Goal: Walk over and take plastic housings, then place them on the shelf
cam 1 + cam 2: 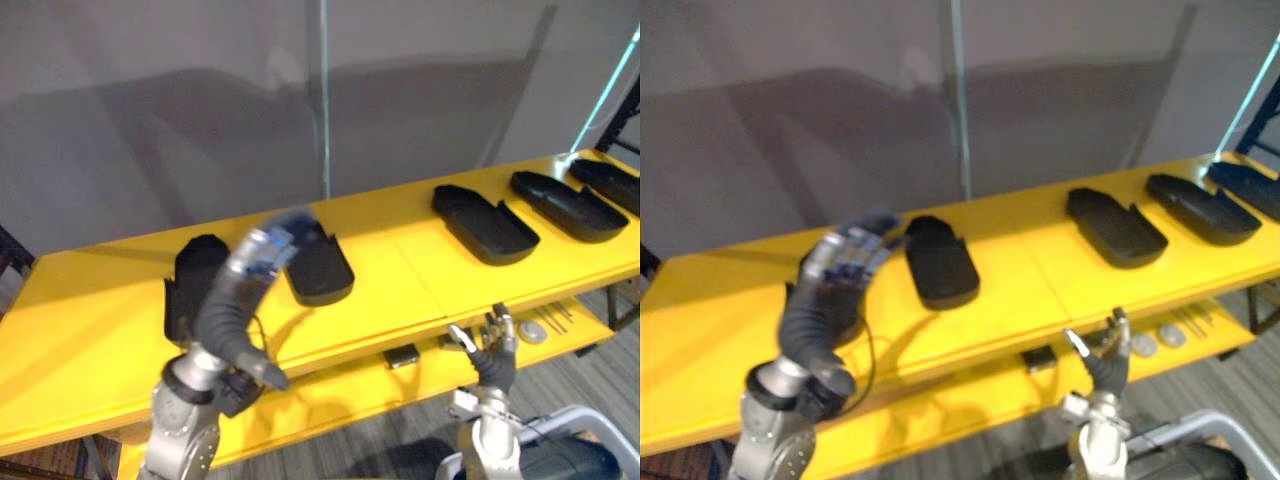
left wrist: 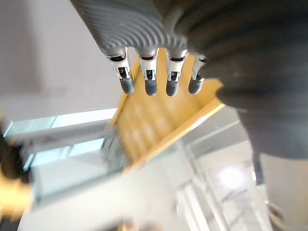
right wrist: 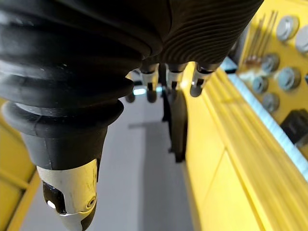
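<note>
No writing, label or number is legible anywhere.

Blk plastic housings (image 1: 485, 225), yellow shelf (image 1: 400, 275), grey wall (image 1: 150, 90), silver fingers (image 2: 150, 77) w/ dark tips

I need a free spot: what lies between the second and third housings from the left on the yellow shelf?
Bare yellow shelf top crossed by a panel seam; nothing else, as the left eye view shows.
</note>
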`<state>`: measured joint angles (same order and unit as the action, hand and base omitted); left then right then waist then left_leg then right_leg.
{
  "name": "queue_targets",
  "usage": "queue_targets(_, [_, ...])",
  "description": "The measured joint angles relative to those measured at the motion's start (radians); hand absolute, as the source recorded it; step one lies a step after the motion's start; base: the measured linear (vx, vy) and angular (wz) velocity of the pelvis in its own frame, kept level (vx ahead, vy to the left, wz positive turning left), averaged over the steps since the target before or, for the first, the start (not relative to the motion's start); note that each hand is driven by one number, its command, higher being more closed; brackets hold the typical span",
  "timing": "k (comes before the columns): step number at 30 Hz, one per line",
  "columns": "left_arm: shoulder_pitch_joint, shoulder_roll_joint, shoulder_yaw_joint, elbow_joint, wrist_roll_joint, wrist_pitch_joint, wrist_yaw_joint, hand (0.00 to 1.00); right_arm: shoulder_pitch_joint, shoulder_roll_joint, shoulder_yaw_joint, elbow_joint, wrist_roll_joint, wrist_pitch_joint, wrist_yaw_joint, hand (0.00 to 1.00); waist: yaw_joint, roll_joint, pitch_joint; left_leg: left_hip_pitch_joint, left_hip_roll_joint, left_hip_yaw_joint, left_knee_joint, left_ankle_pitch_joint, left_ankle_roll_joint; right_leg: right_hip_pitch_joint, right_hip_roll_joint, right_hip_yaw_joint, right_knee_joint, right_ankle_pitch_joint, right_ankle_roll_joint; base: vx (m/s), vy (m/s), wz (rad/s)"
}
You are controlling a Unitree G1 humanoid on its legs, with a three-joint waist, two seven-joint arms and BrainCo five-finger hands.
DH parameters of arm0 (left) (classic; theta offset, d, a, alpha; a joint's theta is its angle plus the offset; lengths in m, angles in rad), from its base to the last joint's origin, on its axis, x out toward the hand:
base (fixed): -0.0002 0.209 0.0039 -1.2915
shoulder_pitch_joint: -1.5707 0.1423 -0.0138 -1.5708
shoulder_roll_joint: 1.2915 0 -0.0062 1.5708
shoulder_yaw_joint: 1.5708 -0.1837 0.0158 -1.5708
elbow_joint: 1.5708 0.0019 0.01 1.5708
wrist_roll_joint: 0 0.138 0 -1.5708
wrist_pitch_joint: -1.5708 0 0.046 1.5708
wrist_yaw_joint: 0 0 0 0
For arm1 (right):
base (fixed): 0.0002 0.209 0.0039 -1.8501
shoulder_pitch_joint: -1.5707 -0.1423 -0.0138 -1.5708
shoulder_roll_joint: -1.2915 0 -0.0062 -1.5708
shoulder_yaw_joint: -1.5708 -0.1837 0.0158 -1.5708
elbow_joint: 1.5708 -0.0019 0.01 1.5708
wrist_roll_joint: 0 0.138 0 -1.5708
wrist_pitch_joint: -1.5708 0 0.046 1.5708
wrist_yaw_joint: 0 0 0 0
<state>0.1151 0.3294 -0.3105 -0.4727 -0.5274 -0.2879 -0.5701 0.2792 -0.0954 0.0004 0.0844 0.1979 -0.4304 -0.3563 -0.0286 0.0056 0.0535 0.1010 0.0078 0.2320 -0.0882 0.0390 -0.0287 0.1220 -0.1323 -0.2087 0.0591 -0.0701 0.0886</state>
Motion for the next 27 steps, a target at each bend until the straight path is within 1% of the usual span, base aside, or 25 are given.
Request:
queue_targets(1, [-0.003, 0.008, -0.021, 0.007, -0.013, 0.026, -0.019, 0.0, 0.0, 0.0, 0.0, -0.002, 0.005, 0.0, -0.004, 0.0, -0.001, 0.0, 0.0, 0.0, 0.0, 0.001, 0.0, 0.0, 0.0, 0.0, 0.0, 0.001, 0.0, 0.0, 0.0, 0.01, -0.002, -0.04])
queue_targets(2, [-0.005, 0.019, -0.053, 0.015, -0.025, 0.067, -0.047, 0.0, -0.001, 0.0, 0.0, -0.006, 0.008, 0.0, -0.012, 0.0, -0.005, 0.001, 0.001, 0.0, 0.0, 0.003, 0.0, 0.0, 0.0, -0.001, 0.0, 0.004, 0.0, 0.001, 0.0, 0.0, -0.002, -0.05])
queue_targets(3, [-0.008, 0.028, -0.099, 0.03, -0.027, 0.124, -0.08, 0.0, -0.003, 0.0, 0.0, -0.012, 0.025, 0.001, -0.017, 0.0, -0.01, 0.003, 0.002, 0.001, 0.0, 0.01, 0.0, -0.001, 0.001, -0.002, 0.0, 0.007, 0.0, 0.001, 0.001, -0.01, 0.005, -0.14])
queue_targets(4, [-0.008, 0.033, -0.152, 0.047, -0.028, 0.169, -0.1, 0.0, -0.008, -0.001, 0.001, -0.015, 0.025, 0.001, -0.02, 0.0, -0.01, 0.005, 0.002, 0.001, 0.001, 0.023, 0.0, -0.002, 0.002, -0.009, 0.001, 0.018, 0.001, 0.004, 0.002, -0.02, 0.007, -0.19])
queue_targets(5, [-0.009, 0.035, -0.179, 0.057, -0.034, 0.191, -0.109, 0.0, -0.011, -0.001, 0.002, -0.018, 0.025, 0.001, -0.023, 0.0, -0.011, 0.006, 0.002, -0.001, 0.002, 0.027, 0.0, -0.002, 0.002, -0.016, 0.001, 0.021, 0.001, 0.006, 0.002, -0.03, 0.007, -0.2])
queue_targets(6, [-0.016, 0.035, -0.238, 0.08, -0.064, 0.246, -0.122, 0.0, -0.016, -0.001, 0.006, -0.024, 0.025, 0.001, -0.036, 0.0, -0.013, 0.009, 0.005, -0.002, 0.003, 0.028, 0.0, -0.002, 0.002, -0.017, 0.001, 0.022, 0.001, 0.007, 0.003, -0.02, 0.002, -0.1])
queue_targets(7, [-0.02, 0.035, -0.258, 0.087, -0.066, 0.265, -0.123, 0.0, -0.016, -0.001, 0.006, -0.025, 0.025, 0.001, -0.04, 0.0, -0.015, 0.009, 0.006, -0.002, 0.002, 0.029, 0.0, -0.002, 0.002, -0.017, 0.001, 0.022, 0.001, 0.008, 0.003, -0.02, 0.003, -0.06])
queue_targets(8, [-0.027, 0.035, -0.295, 0.104, -0.065, 0.302, -0.125, 0.0, -0.016, -0.001, 0.006, -0.025, 0.025, 0.001, -0.05, 0.0, -0.015, 0.008, 0.007, -0.001, 0.003, 0.03, 0.0, -0.002, 0.002, -0.017, 0.0, 0.022, 0.001, 0.008, 0.003, 0.0, 0.0, 0.0])
queue_targets(10, [-0.035, 0.035, -0.345, 0.141, -0.062, 0.335, -0.129, 0.0, -0.018, -0.003, 0.007, -0.025, 0.025, 0.001, -0.07, 0.0, -0.015, 0.002, 0.011, -0.001, 0.003, 0.032, 0.0, -0.003, 0.003, -0.017, -0.003, 0.022, 0.002, 0.008, 0.004, 0.0, 0.0, 0.0])
queue_targets(13, [-0.033, 0.033, -0.412, 0.217, -0.06, 0.389, -0.129, 0.0, -0.021, -0.008, 0.009, -0.023, 0.025, 0.003, -0.121, 0.0, -0.013, 0.003, 0.012, -0.001, 0.003, 0.036, -0.001, -0.004, 0.004, -0.019, -0.004, 0.024, 0.004, 0.008, 0.004, 0.0, 0.0, 0.0])
queue_targets(15, [-0.024, 0.021, -0.426, 0.271, -0.044, 0.403, -0.121, 0.0, -0.031, -0.011, 0.009, -0.02, 0.025, 0.003, -0.145, 0.0, -0.014, 0.003, 0.012, -0.001, 0.003, 0.038, -0.001, -0.004, 0.004, -0.021, -0.005, 0.026, 0.004, 0.008, 0.005, 0.0, 0.002, -0.02])
queue_targets(18, [0.003, -0.007, -0.453, 0.426, 0.039, 0.427, -0.069, 0.0, -0.065, -0.026, 0.0, 0.003, 0.031, 0.003, -0.179, 0.0, -0.016, 0.002, 0.012, -0.018, 0.005, 0.048, -0.001, -0.004, 0.004, -0.037, -0.004, 0.042, 0.003, 0.008, 0.004, -0.03, -0.005, -0.08])
queue_targets(19, [0.006, -0.012, -0.457, 0.459, 0.054, 0.429, -0.06, 0.0, -0.069, -0.029, -0.001, 0.006, 0.04, 0.003, -0.184, 0.0, -0.016, 0.001, 0.012, -0.018, 0.005, 0.048, -0.001, -0.004, 0.004, -0.039, -0.004, 0.044, 0.002, 0.009, 0.005, 0.03, 0.0, -0.05])
queue_targets(20, [0.011, -0.023, -0.457, 0.532, 0.08, 0.432, -0.037, 0.0, -0.071, -0.03, -0.009, 0.013, 0.046, 0.003, -0.189, 0.0, -0.017, -0.001, 0.013, -0.016, 0.005, 0.048, -0.001, -0.004, 0.004, -0.04, -0.004, 0.045, 0.002, 0.009, 0.005, 0.04, 0.004, 0.01])
queue_targets(21, [0.014, -0.031, -0.451, 0.609, 0.114, 0.431, -0.009, 0.0, -0.078, -0.027, -0.019, 0.031, 0.046, 0.006, -0.191, 0.0, -0.02, -0.003, 0.015, -0.013, 0.003, 0.041, -0.001, -0.003, 0.004, -0.035, -0.003, 0.043, 0.001, 0.009, 0.006, 0.03, 0.004, 0.06])
queue_targets(22, [0.014, -0.034, -0.448, 0.649, 0.121, 0.431, 0.004, 0.0, -0.086, -0.027, -0.02, 0.046, 0.046, 0.009, -0.191, 0.0, -0.025, -0.004, 0.015, -0.013, 0.002, 0.037, -0.001, -0.003, 0.004, -0.033, -0.003, 0.041, 0.001, 0.01, 0.007, 0.03, 0.004, 0.08])
queue_targets(23, [0.016, -0.034, -0.442, 0.715, 0.144, 0.429, 0.026, 0.0, -0.107, -0.026, -0.02, 0.08, 0.046, 0.023, -0.193, 0.0, -0.038, -0.006, 0.016, -0.013, 0.002, 0.034, -0.001, -0.003, 0.004, -0.034, -0.004, 0.04, 0.0, 0.01, 0.007, 0.03, 0.003, 0.05])
queue_targets(24, [0.026, -0.036, -0.42, 0.777, 0.154, 0.424, 0.047, 0.0, -0.129, -0.024, -0.02, 0.124, 0.045, 0.037, -0.2, 0.0, -0.042, -0.007, 0.017, -0.013, 0.0, 0.033, -0.001, -0.003, 0.004, -0.034, -0.003, 0.04, -0.004, 0.01, 0.007, 0.0, 0.0, 0.0])
queue_targets(26, [0.035, -0.043, -0.391, 0.846, 0.176, 0.414, 0.068, 0.0, -0.135, -0.018, -0.031, 0.181, 0.045, 0.045, -0.215, 0.0, -0.042, -0.01, 0.019, -0.014, -0.001, 0.032, -0.001, -0.003, 0.004, -0.032, -0.001, 0.039, -0.011, 0.011, 0.008, 0.01, 0.004, 0.02])
queue_targets(27, [0.043, -0.049, -0.355, 0.912, 0.204, 0.392, 0.102, 0.0, -0.137, -0.007, -0.056, 0.231, 0.046, 0.048, -0.22, 0.0, -0.041, -0.007, 0.021, -0.016, -0.004, 0.028, -0.001, -0.003, 0.004, -0.03, -0.001, 0.035, -0.016, 0.011, 0.009, 0.03, 0.009, 0.06])
